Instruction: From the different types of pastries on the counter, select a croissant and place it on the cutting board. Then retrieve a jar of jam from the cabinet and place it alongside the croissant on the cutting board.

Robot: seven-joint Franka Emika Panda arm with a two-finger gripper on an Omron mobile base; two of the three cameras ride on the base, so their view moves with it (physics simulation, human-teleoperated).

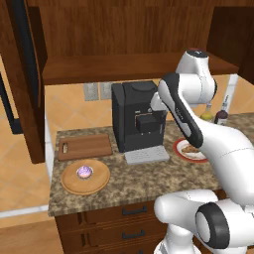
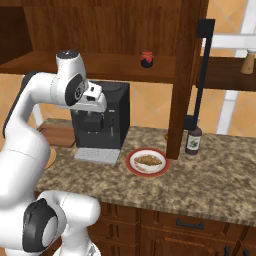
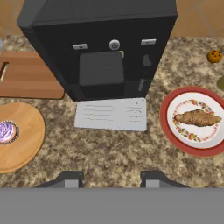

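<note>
Hand view: we see one croissant (image 3: 197, 117) on a red-rimmed plate (image 3: 166, 124), long axis left to right, bare table (image 3: 113, 153) between it and the claw (image 3: 111, 178), which is open and empty. One cupcake (image 3: 7, 131) sits on the round board (image 3: 26, 148); the cutting board (image 3: 30, 78) lies bare, and one jam jar (image 2: 146, 59) stands on the cabinet shelf (image 2: 110, 67).

From the left, the robot's forearm covers just the right edge of the red-rimmed plate (image 1: 184, 151), so most of the croissant (image 1: 188, 148) shows, and two bottles (image 1: 222, 116) stand half hidden behind the arm. In the hand view the cutting board (image 3: 30, 76) and the round board (image 3: 24, 140) run off the left edge. The label on the jar of jam (image 2: 146, 59) is too small to read.
</note>
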